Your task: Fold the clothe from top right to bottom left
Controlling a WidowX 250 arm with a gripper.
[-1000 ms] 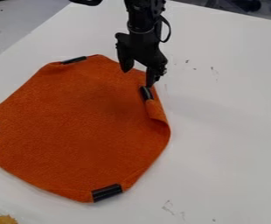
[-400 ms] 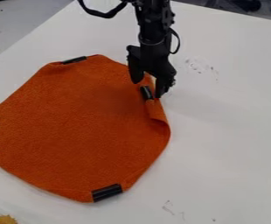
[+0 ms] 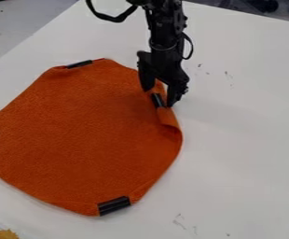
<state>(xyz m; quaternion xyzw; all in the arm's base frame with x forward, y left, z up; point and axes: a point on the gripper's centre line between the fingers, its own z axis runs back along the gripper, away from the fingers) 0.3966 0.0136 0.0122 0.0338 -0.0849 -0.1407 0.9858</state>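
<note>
The black gripper [image 3: 159, 97] hangs at the upper right edge of the orange cloth, open, its two fingers on either side of the black-taped corner there. The orange cloth [image 3: 85, 135] lies spread on the white table, with black tape on its corners and its right edge slightly curled up. One taped corner [image 3: 114, 205] is at the bottom, the others at the left and top. Whether the fingertips touch the cloth, I cannot tell.
The white table [image 3: 246, 121] extends to the right of the cloth. A small yellow-brown object [image 3: 6, 234] and a dark item sit at the lower left corner. Dark equipment stands behind the table's far edge.
My gripper has moved right and down the view, from above the cloth's upper edge to around the taped right corner. That corner has shifted very slightly.
</note>
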